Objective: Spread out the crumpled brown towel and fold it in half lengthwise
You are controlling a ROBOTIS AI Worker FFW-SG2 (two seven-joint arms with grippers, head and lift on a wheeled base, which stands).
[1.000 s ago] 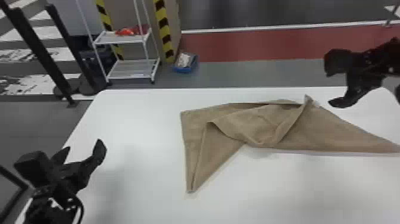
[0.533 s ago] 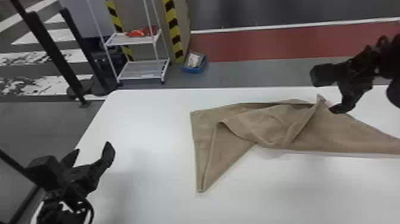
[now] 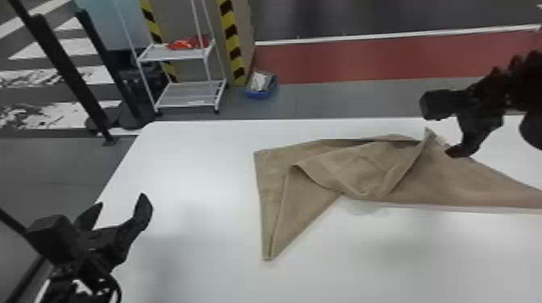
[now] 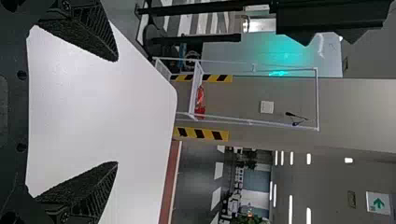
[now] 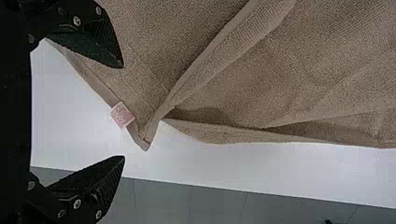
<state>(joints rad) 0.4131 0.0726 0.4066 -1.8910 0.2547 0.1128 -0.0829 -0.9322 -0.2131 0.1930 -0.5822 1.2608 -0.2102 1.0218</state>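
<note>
The brown towel [image 3: 363, 169] lies partly spread across the white table, a folded-over flap in its middle and one long end reaching the right edge. My right gripper [image 3: 441, 129] is open beside its raised far corner. In the right wrist view, a pink tag [image 5: 122, 115] near the towel's corner lines up with the gap of that open gripper [image 5: 123, 112]; nothing is clamped. My left gripper [image 3: 121, 209] stands open over the table's left side, away from the towel. In the left wrist view, the same gripper [image 4: 116, 111] has bare table behind its parted fingers.
The white table [image 3: 193, 169] has bare surface left of the towel and in front of it. Beyond its far edge stand a white wire rack [image 3: 189, 94] and a blue bin [image 3: 261, 84] on the floor. Black posts [image 3: 60, 64] rise at the far left.
My right gripper has shifted left and lower, closer to the towel's raised corner. The head view has turned slightly. The left gripper and the towel look otherwise unchanged.
</note>
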